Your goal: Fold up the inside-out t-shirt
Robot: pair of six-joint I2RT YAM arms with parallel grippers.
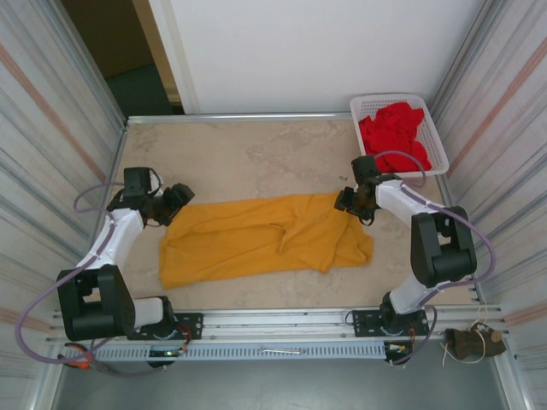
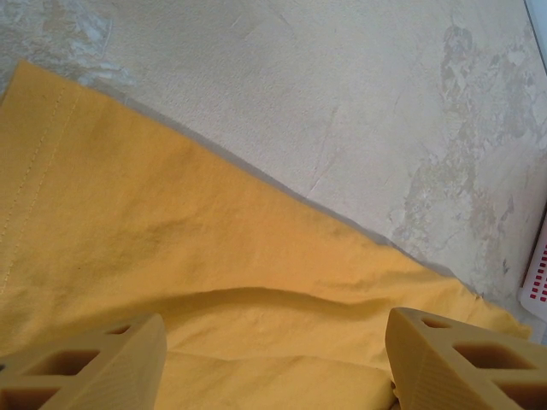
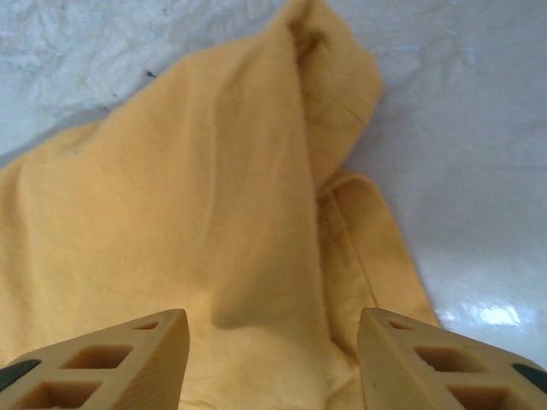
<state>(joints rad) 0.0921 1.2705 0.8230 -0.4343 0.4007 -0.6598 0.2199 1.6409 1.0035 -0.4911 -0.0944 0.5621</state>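
A pale marbled table (image 1: 256,154) is being hemmed in by ribbed metal walls. The mustard t-shirt (image 1: 265,239) is being shown lying rumpled along the table's middle, stretched between the two arms. The left hand (image 2: 275,342) is being held over the shirt's left end, its fingers set wide apart, with nothing gripped. The right hand (image 3: 273,337) is being held over bunched cloth at the shirt's right end, fingers spread and clamped on nothing. Red garments (image 1: 393,132) are being carried in a white basket (image 1: 432,115) at the far right corner, apart from the shirt.
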